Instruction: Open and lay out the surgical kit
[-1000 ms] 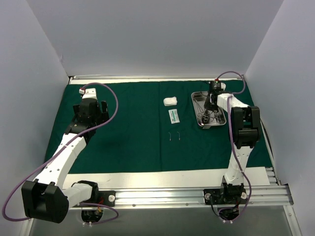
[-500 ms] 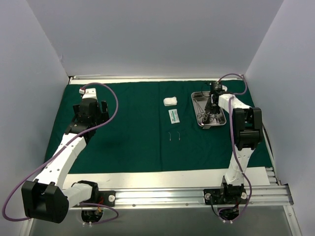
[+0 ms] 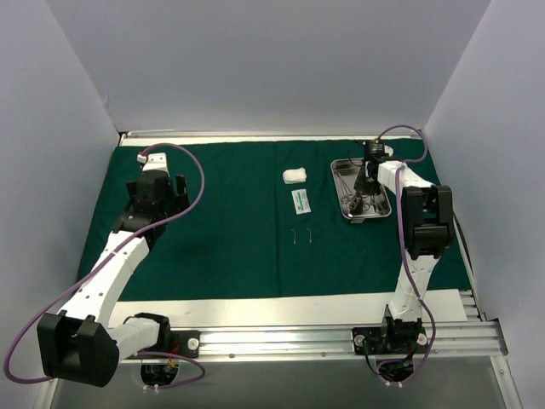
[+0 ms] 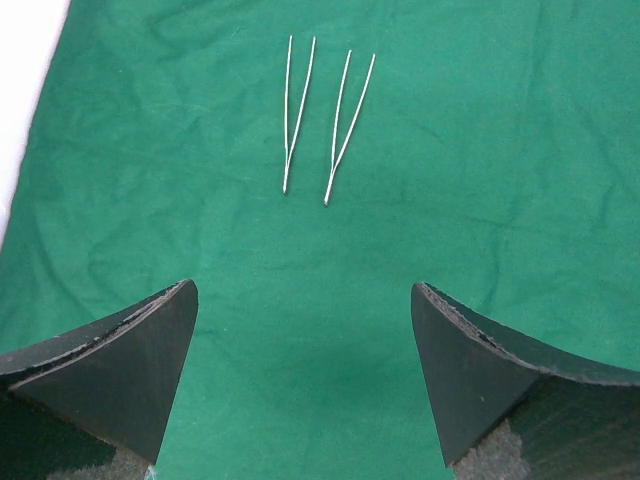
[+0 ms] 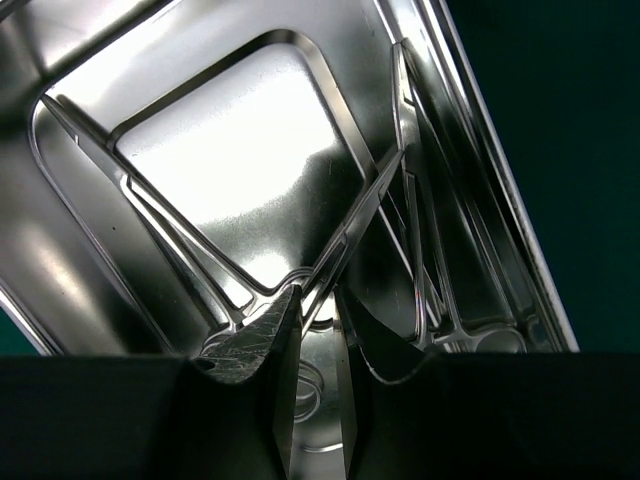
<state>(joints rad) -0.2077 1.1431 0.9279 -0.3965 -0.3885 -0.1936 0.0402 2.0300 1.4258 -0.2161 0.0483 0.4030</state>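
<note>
The dark green drape (image 3: 221, 221) lies spread flat over the table. On it are a white gauze wad (image 3: 295, 175), a white-green packet (image 3: 301, 202) and two tweezers (image 3: 301, 236), which also show side by side in the left wrist view (image 4: 297, 110). The shiny steel tray (image 3: 338, 183) sits at the back right with scissor-like instruments in it. My right gripper (image 3: 364, 183) reaches down into the tray (image 5: 220, 150). Its jaws (image 5: 318, 295) are closed narrowly on the shank of one scissor-like instrument (image 5: 365, 205). My left gripper (image 3: 157, 200) is open and empty (image 4: 303, 290) above the drape's left side.
Other instruments (image 5: 430, 250) lie along the tray's right wall next to the held one. A white table strip (image 3: 289, 308) runs in front of the drape. Grey walls close in the left, back and right sides.
My right wrist has shifted slightly over the tray. The left arm and the laid-out items have not moved.
</note>
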